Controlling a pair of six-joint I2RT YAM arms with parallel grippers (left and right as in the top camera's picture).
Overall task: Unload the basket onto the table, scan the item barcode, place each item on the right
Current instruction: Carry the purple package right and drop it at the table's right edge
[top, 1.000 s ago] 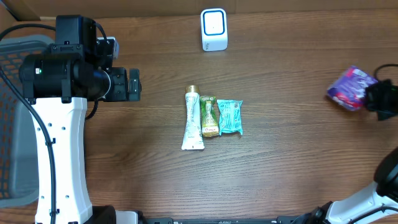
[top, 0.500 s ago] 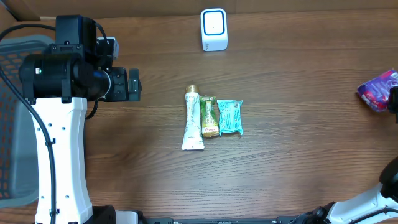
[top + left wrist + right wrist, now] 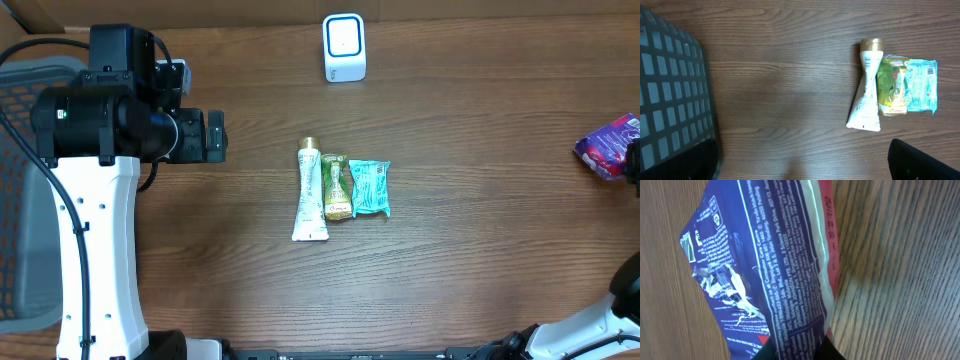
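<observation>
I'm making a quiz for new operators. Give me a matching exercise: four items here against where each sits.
1 white tube
2 teal packet
3 purple packet
4 white scanner

A alone near the far edge
B in the right gripper
C left-arm side of the green packet
D right-arm side of the green packet

Pairs: 1-C, 2-D, 3-B, 4-A

The purple packet (image 3: 607, 143) shows at the far right edge of the overhead frame, partly cut off. In the right wrist view it fills the frame lengthwise, crinkled, with white print, a red strip along its right seam and its barcode (image 3: 686, 246) at upper left. The white scanner (image 3: 344, 47) stands at top centre.
</observation>
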